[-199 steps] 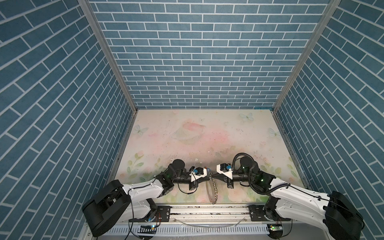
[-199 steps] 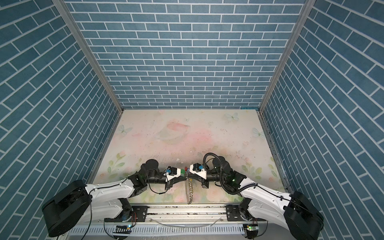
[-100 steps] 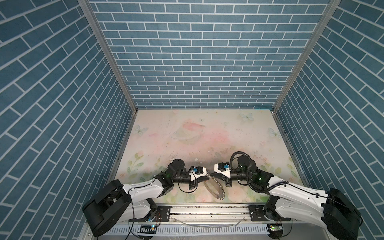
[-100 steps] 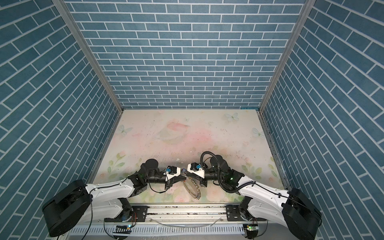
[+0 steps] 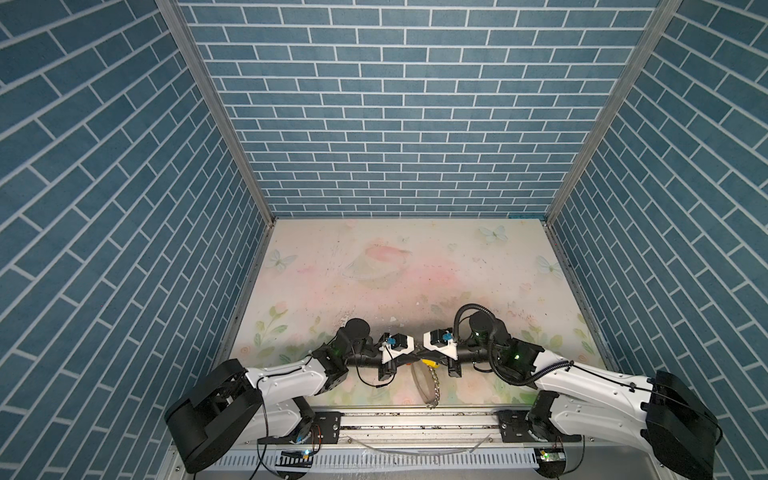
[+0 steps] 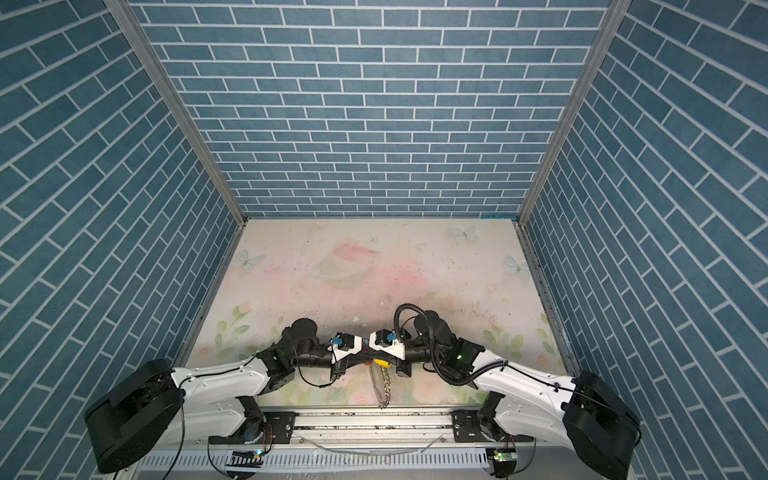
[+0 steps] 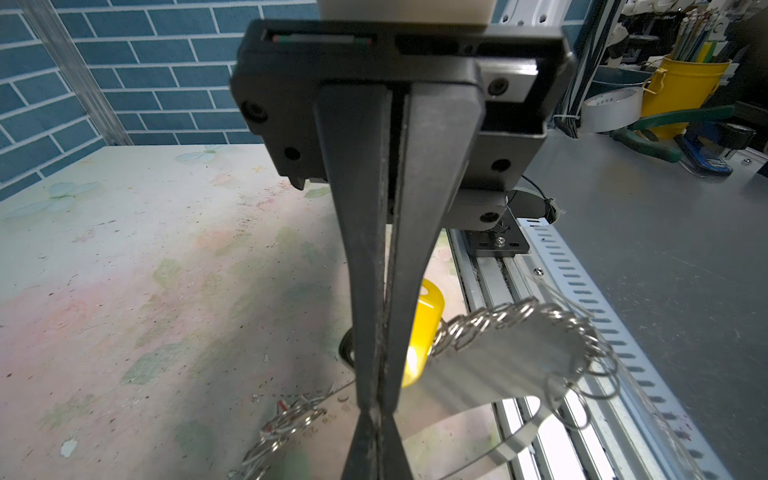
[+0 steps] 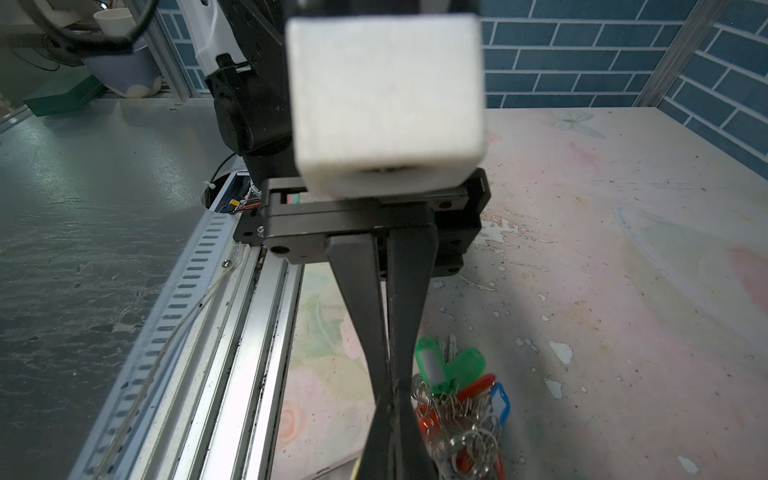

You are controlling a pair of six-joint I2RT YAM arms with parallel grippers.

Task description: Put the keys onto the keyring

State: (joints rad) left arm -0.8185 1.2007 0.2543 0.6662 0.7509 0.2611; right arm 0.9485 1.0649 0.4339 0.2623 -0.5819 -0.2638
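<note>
- Here, the left claw (image 7: 376,405) is pinched shut, its two fingers pressed together down to the tips.
- The right claw (image 8: 392,392) is shut too. Both claws meet tip to tip low over the front of the desk (image 5: 374,270).
- What either claw pinches at that meeting point is hidden, so I cannot tell.
- The key (image 7: 424,328), showing mostly its yellow tag, sits just behind the left claw's fingers and right beside the keyring's rim.
- The keyring (image 7: 498,357) stands tilted, with one end up by the claws. Its grey plate is edged with wire rings (image 7: 478,322).
- In both top views the keyring slopes from the claw tips down toward the front rail (image 5: 415,417).
- In the right wrist view, green tags (image 8: 453,361), a red tag (image 8: 478,386) and a blue tag (image 8: 498,399) bunch among more rings just beside the claw tips. I cannot tell whether they rest on the desk.
</note>
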